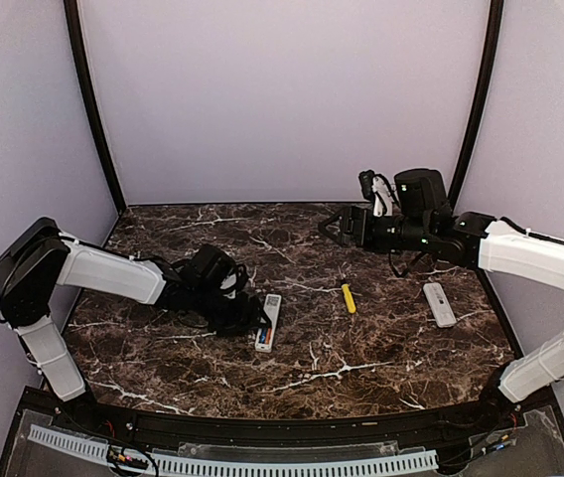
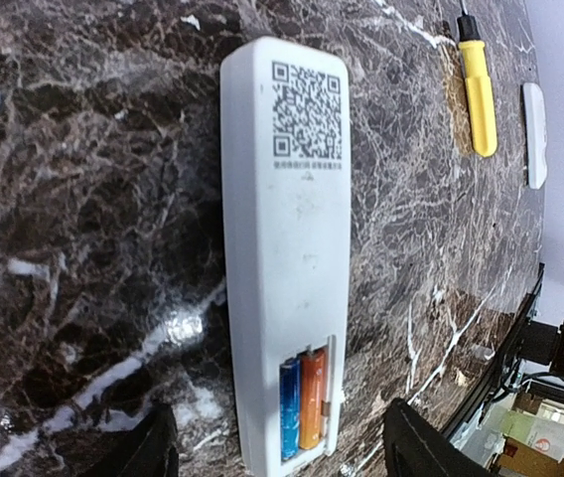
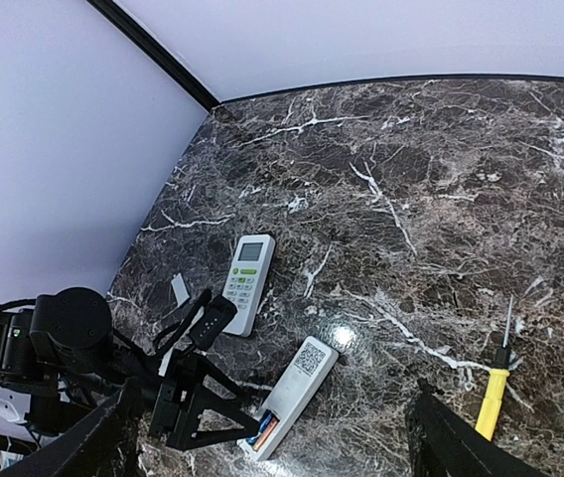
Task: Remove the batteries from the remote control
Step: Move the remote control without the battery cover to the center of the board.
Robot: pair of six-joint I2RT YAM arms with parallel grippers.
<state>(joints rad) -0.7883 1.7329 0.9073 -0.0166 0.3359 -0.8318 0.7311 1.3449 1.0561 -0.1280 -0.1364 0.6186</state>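
Plainly, the left gripper (image 2: 280,437) stands part open. Its two black fingers (image 2: 153,449) flank the battery end of the remote control (image 2: 287,229), and a strip of marble shows between each finger and the remote's long edges, so nothing is gripped. Between them the uncovered compartment holds the batteries (image 2: 302,399), a blue cell beside an orange one, lying lengthwise in the white body (whether either is lifted from its seat I cannot tell). The remote control lies face down, with the QR code (image 2: 307,109) at its far end and the compartment end towards the near edge of the table (image 2: 83,199).

To its right runs a band of bare marble, then the yellow-handled screwdriver (image 2: 478,99), roughly parallel to it. Beyond that, another white remote (image 1: 439,304) lies near the table's right edge. On the other side, in the right wrist view, a face-up remote with a display (image 3: 247,281) and a small white cover (image 3: 180,288) lie close together by the left arm, towards the left wall.

The right gripper (image 1: 330,227) hovers high over the far right of the table, well apart from every object, its fingers (image 3: 451,437) spread wide with nothing between them. Bare marble stretches from the remote control's far end to the back wall.
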